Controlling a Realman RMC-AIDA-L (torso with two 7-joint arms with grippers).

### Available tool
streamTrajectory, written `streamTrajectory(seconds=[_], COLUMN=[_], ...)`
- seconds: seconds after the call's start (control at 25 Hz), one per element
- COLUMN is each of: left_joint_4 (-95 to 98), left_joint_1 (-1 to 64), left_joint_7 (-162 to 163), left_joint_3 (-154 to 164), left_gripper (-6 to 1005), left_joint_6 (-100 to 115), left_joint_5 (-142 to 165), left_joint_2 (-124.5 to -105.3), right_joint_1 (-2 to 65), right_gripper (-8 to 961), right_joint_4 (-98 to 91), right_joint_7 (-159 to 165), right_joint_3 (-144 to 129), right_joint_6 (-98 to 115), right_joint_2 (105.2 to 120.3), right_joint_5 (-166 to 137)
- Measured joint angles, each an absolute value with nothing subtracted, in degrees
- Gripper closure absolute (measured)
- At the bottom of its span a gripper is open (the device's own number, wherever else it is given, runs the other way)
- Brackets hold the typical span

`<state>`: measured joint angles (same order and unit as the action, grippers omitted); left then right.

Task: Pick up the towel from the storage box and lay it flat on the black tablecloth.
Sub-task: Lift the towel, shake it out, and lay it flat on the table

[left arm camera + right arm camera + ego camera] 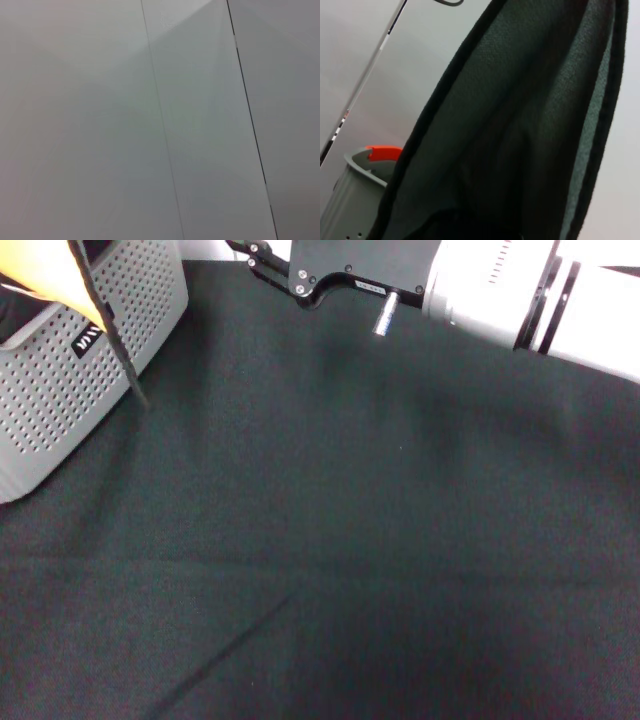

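Note:
The towel (510, 125), grey-teal with a black border, hangs in folds close in front of the right wrist camera, lifted clear of the storage box (355, 200). In the head view part of the towel's orange side shows at the top left. My right arm reaches along the far edge, and the black body of its gripper (340, 270) runs out past the top of the picture, so the fingertips are hidden. The perforated grey storage box (60, 410) stands at the far left on the black tablecloth (350, 540). My left gripper does not show in any view.
The towel's orange side (40, 285) with a thin black strip (115, 340) along its edge overlaps the box's top corner. An orange-red piece (382, 152) shows at the box's rim. The left wrist view shows only pale wall panels (100, 125).

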<state>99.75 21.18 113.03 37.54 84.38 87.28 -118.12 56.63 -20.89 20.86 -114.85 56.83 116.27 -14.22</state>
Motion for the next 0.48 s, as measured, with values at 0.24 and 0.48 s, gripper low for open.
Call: streamTrajectory(seconds=[0.24, 0.48], left_joint_4=[99.77, 99.75], left_joint_1=[21.18, 20.85], left_joint_7=[113.11, 113.11], left_joint_3=[37.6, 37.49], left_gripper=[968, 968], left_joint_6=[84.61, 84.83], left_joint_5=[87.27, 87.27], left_joint_2=[-118.13, -118.12], right_joint_1=[56.43, 55.99], right_gripper=[685, 762], right_joint_4=[-20.92, -21.14], right_joint_7=[20.73, 20.68], right_joint_3=[-114.94, -114.85], right_joint_6=[57.79, 58.05], right_joint_2=[116.28, 116.28], right_joint_5=[-14.23, -14.24])
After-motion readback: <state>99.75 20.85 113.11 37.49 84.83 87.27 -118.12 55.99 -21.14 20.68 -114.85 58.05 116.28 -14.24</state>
